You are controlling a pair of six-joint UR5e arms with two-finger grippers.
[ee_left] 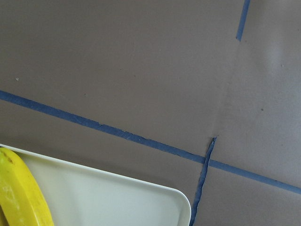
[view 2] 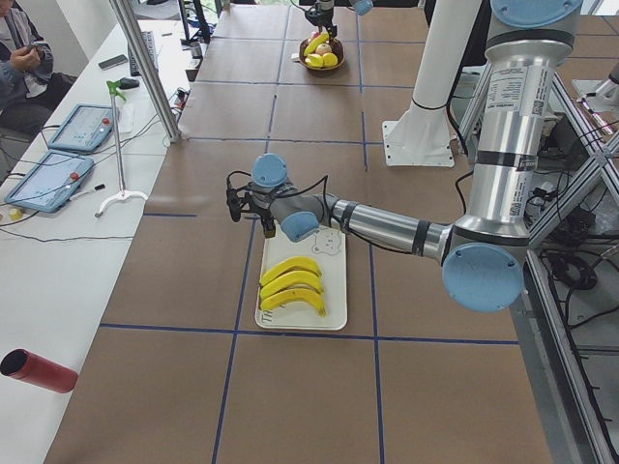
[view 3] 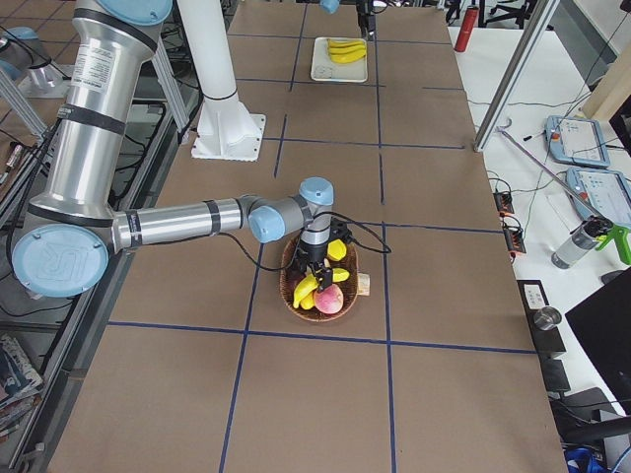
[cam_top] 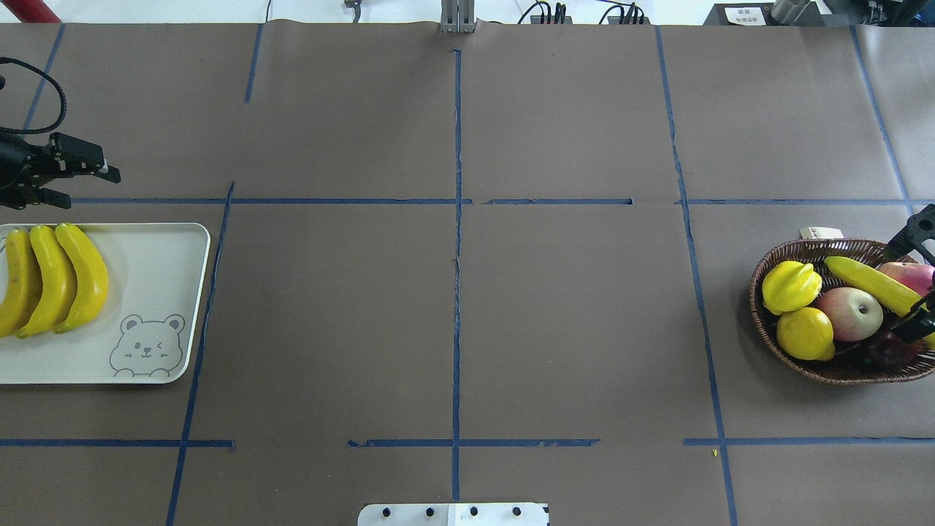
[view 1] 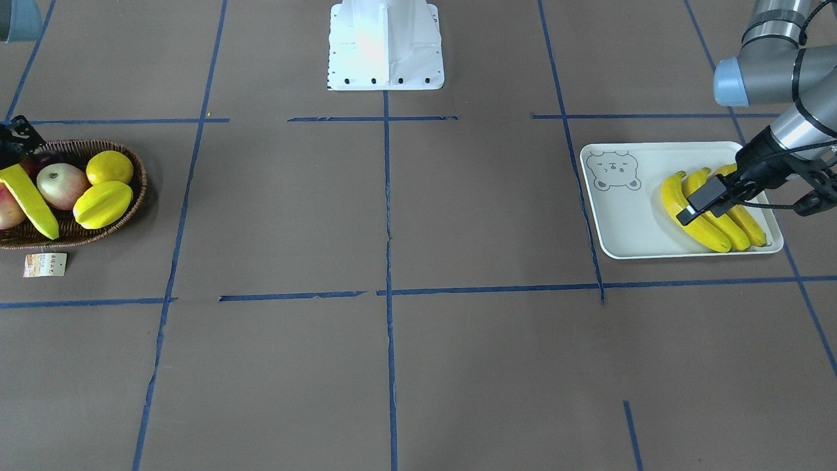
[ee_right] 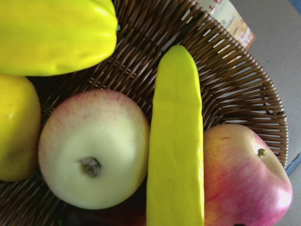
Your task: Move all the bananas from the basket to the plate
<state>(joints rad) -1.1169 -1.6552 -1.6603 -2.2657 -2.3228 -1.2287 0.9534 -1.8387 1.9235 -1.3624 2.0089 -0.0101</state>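
Three yellow bananas (cam_top: 55, 277) lie side by side on the pale bear-face plate (cam_top: 146, 256), also seen in the front view (view 1: 709, 226). My left gripper (cam_top: 80, 179) hovers just past the plate's far edge, looks open and holds nothing. The fourth banana (cam_top: 873, 283) lies slanted across the fruit in the brown wicker basket (cam_top: 803, 252). My right gripper (cam_top: 917, 277) is low over the basket and open. Its fingers straddle the banana's end, one touching it. The right wrist view shows this banana (ee_right: 176, 141) close up between two apples.
The basket also holds a yellow starfruit (cam_top: 791, 285), a round lemon-like fruit (cam_top: 803, 332), two apples (cam_top: 849, 313) and a dark fruit. Its paper tag (view 1: 44, 264) lies on the table beside it. The white robot base (view 1: 386, 46) stands at the table's middle edge.
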